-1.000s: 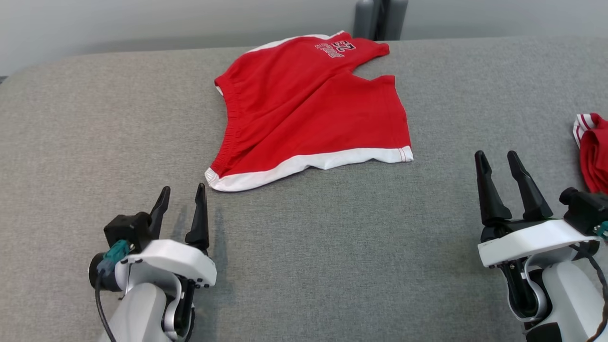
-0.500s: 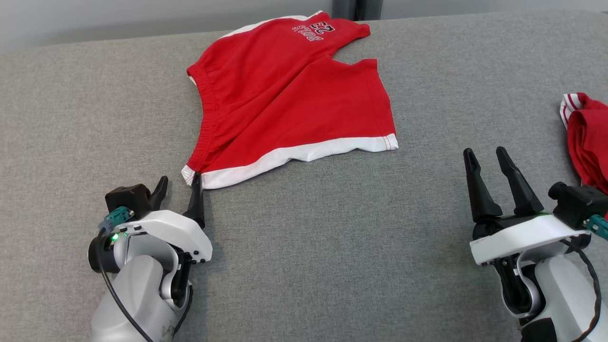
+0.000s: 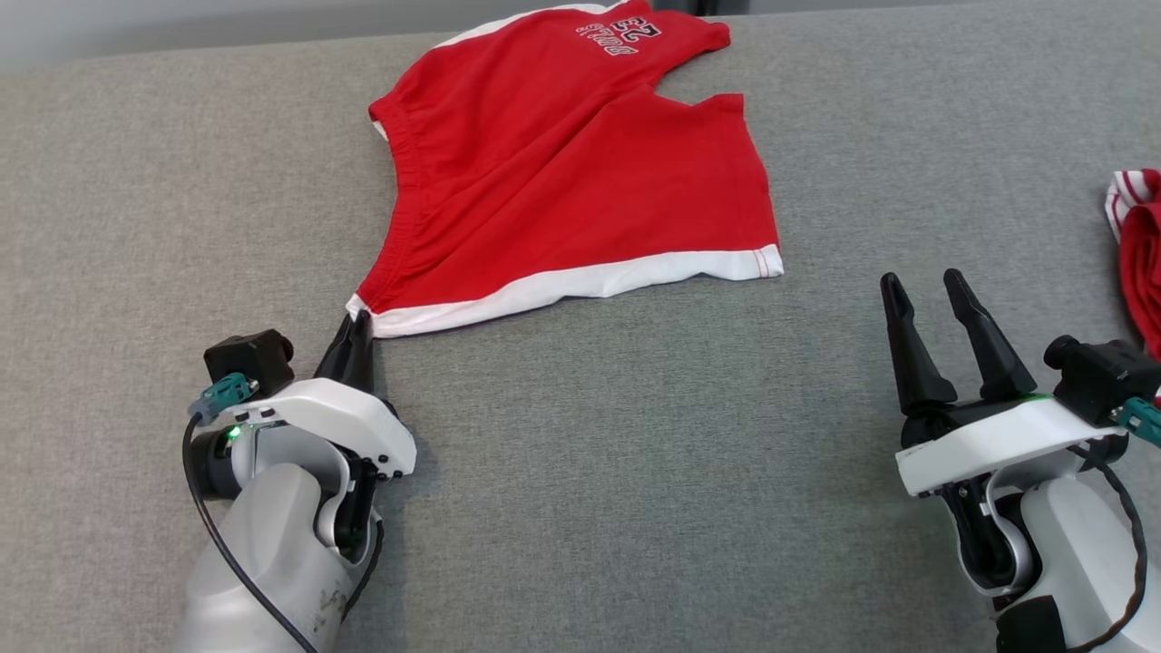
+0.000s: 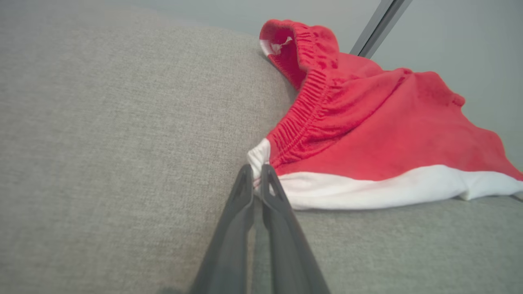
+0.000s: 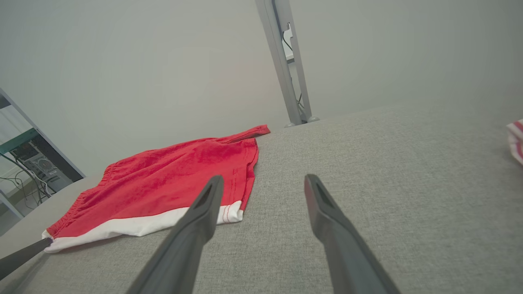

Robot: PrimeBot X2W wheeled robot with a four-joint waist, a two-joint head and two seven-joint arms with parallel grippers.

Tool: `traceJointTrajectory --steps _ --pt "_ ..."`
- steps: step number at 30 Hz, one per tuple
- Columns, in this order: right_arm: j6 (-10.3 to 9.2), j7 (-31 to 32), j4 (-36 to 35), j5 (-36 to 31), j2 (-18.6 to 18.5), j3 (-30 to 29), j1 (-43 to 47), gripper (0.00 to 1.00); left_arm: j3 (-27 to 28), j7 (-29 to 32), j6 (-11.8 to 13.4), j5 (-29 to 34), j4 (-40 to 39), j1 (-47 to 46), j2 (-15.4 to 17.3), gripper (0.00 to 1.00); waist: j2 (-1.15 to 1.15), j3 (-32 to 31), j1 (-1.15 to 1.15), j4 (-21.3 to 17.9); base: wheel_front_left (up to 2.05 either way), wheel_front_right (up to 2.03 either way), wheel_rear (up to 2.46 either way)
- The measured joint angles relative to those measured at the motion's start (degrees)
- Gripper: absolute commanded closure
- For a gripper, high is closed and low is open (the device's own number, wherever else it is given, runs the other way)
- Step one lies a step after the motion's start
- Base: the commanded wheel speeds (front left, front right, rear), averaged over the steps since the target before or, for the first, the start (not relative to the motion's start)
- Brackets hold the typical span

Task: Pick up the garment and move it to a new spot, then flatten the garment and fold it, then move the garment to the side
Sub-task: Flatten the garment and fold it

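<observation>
The left gripper (image 3: 356,322) has its jaws pressed together on the near left corner of the shorts (image 3: 580,181). In the left wrist view, the left gripper (image 4: 255,170) pinches the white corner where the hem (image 4: 388,190) meets the waistband (image 4: 304,110). The fingers lie low over the grey surface (image 3: 635,453), pointing away from the robot. The corner is drawn to a point toward the tips.

From that corner the shorts spread away and to the right across the far middle of the surface. They are red, with the gathered waistband along their left side and the white hem along their near edge. Black-and-white lettering (image 3: 621,32) with "23" shows upside down at their far end. The fabric lies mostly flat with a few creases.

The right gripper (image 3: 923,283) has its jaws spread wide and holds nothing. It sits at the lower right, well apart from the shorts, fingers pointing away. In the right wrist view, the right gripper (image 5: 263,179) frames bare grey surface, with the shorts (image 5: 163,183) off to the left.

The garment (image 3: 1141,263) lies bunched at the right edge of the surface, beyond the right gripper and apart from it. It is red with red-and-white striped trim, and the frame cuts most of it off. A sliver of it (image 5: 517,141) shows at the right edge of the right wrist view.

A grey metal post (image 5: 286,69) stands behind the surface.
</observation>
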Motion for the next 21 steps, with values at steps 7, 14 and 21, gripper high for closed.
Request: traceJointTrajectory --steps 7,14,21 --pt "0.00 0.6 3.0 1.6 -0.1 0.3 -2.0 0.00 -0.7 -1.6 -1.2 -1.0 -1.8 -0.6 -0.4 1.00 0.00 0.6 0.00 2.4 0.00 0.00 0.00" --pt "0.00 5.2 11.6 5.2 1.7 -0.5 -6.3 0.00 -4.6 -1.8 -1.1 -3.4 -7.1 0.4 -0.5 1.00 0.00 0.9 0.00 5.5 0.00 0.00 0.00" --pt "-0.02 7.5 19.2 5.9 2.5 1.6 -11.4 0.00 -9.7 -1.8 1.2 -5.5 -11.6 1.8 -0.5 1.00 0.00 1.6 0.00 7.7 0.00 0.00 0.00"
